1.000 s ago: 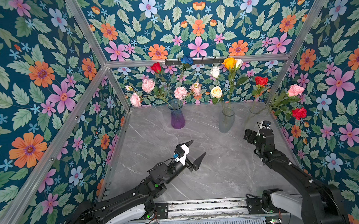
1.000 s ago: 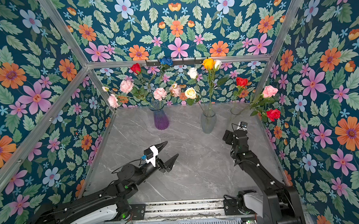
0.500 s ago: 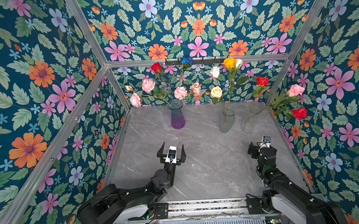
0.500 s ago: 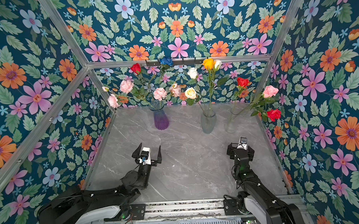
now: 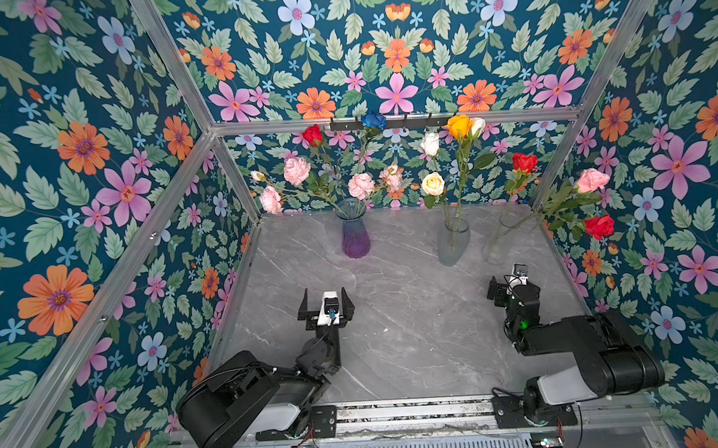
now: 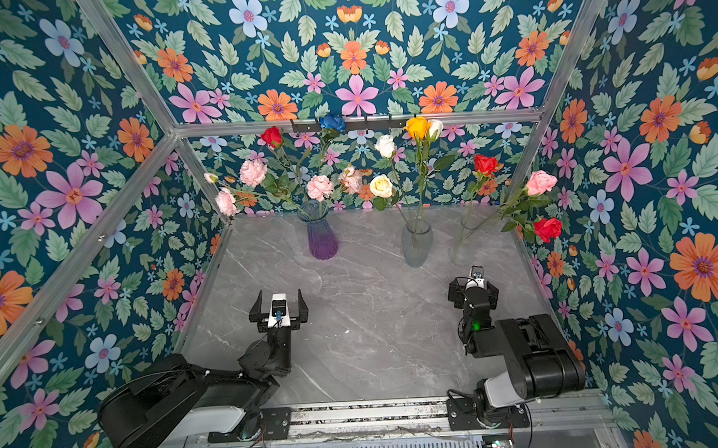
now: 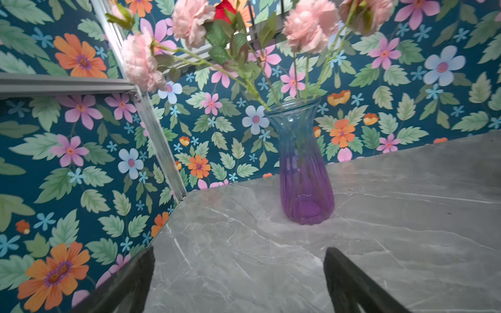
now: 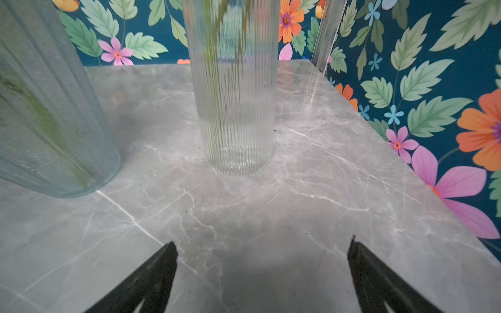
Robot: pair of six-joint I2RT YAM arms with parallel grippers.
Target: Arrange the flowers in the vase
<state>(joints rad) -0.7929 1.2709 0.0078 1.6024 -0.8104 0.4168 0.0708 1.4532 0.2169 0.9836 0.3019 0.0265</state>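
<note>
Three vases stand along the back of the table, all holding flowers. The purple vase (image 5: 354,233) (image 7: 305,176) carries pink carnations (image 5: 296,170), a red rose (image 5: 312,134) and a blue rose (image 5: 373,120). The pale blue vase (image 5: 453,239) (image 8: 40,113) has cream, white and orange roses (image 5: 458,126). The clear ribbed vase (image 5: 497,244) (image 8: 235,94) holds red and pink roses (image 5: 592,179) leaning right. My left gripper (image 5: 325,296) (image 7: 240,252) is open and empty, in front of the purple vase. My right gripper (image 5: 512,287) (image 8: 263,244) is open and empty, just short of the ribbed vase.
Grey marble tabletop (image 5: 416,335) is boxed in by floral-papered walls and aluminium posts on three sides. A black hook rail (image 5: 403,122) runs along the back beam. The arms' metal base rail (image 5: 411,412) lies at the front edge.
The left gripper rolled level, swung left and came down lower. The right gripper pulled back from the ribbed vase. Both sets of jaws widened.
</note>
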